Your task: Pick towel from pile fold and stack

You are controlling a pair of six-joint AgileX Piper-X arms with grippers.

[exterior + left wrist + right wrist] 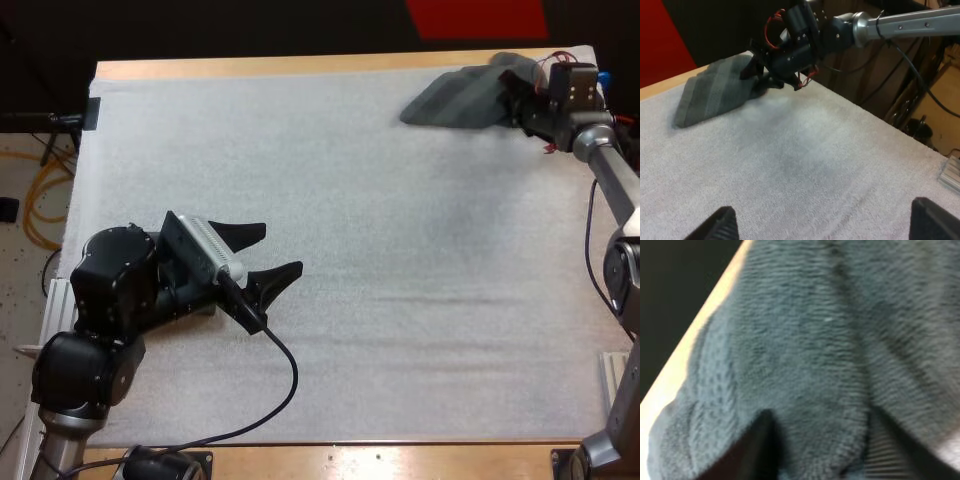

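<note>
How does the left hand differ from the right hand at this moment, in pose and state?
The left hand is open, its fingers apart and clear of anything; the right hand is shut on the towel. The left hand sits over the near left part of the white mat; the right hand is at its far right corner. Both have two black fingers.

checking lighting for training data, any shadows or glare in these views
high view: mat evenly lit, no glare, soft shadow under the towel; left wrist view: grey shadow patch on the mat near the right gripper; right wrist view: towel folds dark, table edge beside it washed out
</note>
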